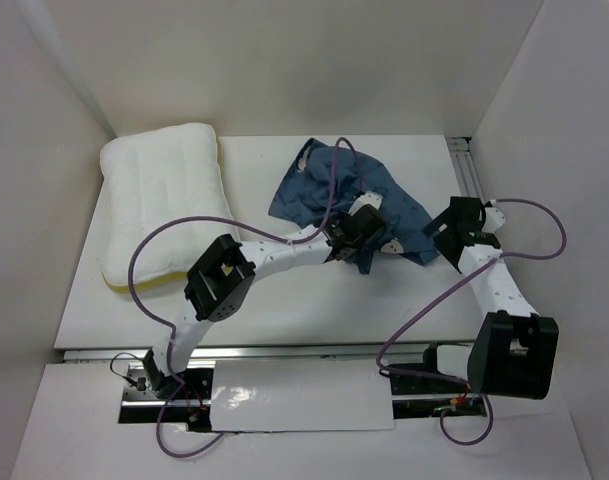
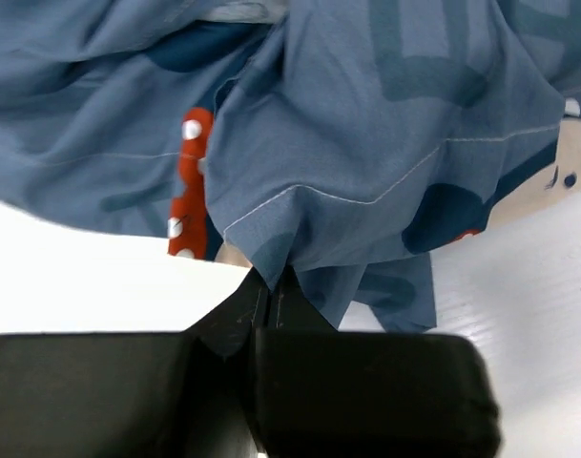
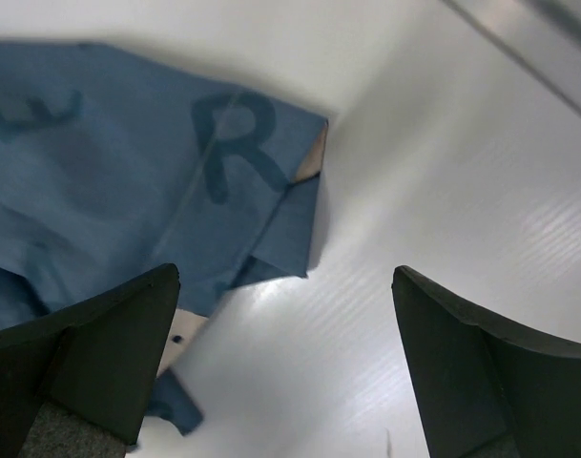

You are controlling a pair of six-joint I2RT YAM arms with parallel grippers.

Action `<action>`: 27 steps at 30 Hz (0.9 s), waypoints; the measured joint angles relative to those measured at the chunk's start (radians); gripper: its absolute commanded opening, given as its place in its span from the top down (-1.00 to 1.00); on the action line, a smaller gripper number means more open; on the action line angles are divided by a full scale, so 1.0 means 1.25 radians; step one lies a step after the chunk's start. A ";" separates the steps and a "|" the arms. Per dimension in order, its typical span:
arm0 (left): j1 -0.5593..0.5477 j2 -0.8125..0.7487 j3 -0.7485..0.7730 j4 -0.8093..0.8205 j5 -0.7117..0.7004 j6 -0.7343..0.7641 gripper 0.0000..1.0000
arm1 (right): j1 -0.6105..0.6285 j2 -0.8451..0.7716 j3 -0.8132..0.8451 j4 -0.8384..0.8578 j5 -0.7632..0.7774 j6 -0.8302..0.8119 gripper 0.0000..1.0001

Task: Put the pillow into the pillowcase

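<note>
The white pillow with a pale yellow trim lies at the far left of the table. The blue pillowcase is crumpled at the table's middle back. My left gripper is shut on a fold of the pillowcase's near edge; in the left wrist view the cloth hangs from the closed fingertips. My right gripper is open and empty just right of the pillowcase; in the right wrist view a corner of the pillowcase with a printed letter R lies ahead and left of its open gripper.
White walls close in the table on the left, back and right. A metal rail runs along the right back edge. Purple cables loop over both arms. A white sheet lies by the arm bases.
</note>
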 measured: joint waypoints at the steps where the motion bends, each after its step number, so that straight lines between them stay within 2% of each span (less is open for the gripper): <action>1: 0.000 -0.011 -0.008 -0.002 -0.011 -0.009 1.00 | 0.000 0.002 -0.011 -0.002 -0.012 -0.004 -1.00; 8: 0.036 -0.186 -0.064 -0.039 -0.072 -0.034 1.00 | 0.000 -0.005 -0.059 -0.020 -0.063 -0.047 -1.00; 9: 0.043 -0.211 -0.064 -0.039 -0.080 -0.033 1.00 | 0.000 -0.012 -0.072 -0.015 -0.069 -0.056 -0.84; 11: 0.053 -0.262 -0.064 -0.039 -0.098 -0.033 1.00 | 0.000 -0.027 -0.098 -0.014 -0.105 -0.088 -0.71; 15: 0.056 -0.303 -0.051 -0.046 -0.116 -0.031 1.00 | 0.014 -0.073 -0.130 0.005 -0.222 -0.159 -0.79; 17: 0.056 -0.302 -0.044 -0.060 -0.119 -0.030 1.00 | 0.062 -0.119 -0.143 0.019 -0.258 -0.183 -0.82; 21: 0.056 -0.297 -0.027 -0.102 -0.123 -0.029 1.00 | 0.227 -0.193 -0.161 0.054 -0.297 -0.213 -0.85; 24: 0.056 -0.296 -0.005 -0.119 -0.130 -0.028 1.00 | 0.361 -0.171 -0.163 0.089 -0.286 -0.214 -0.88; 27: 0.056 -0.296 0.017 -0.133 -0.143 -0.028 1.00 | 0.484 -0.090 -0.162 0.098 -0.212 -0.201 -0.91</action>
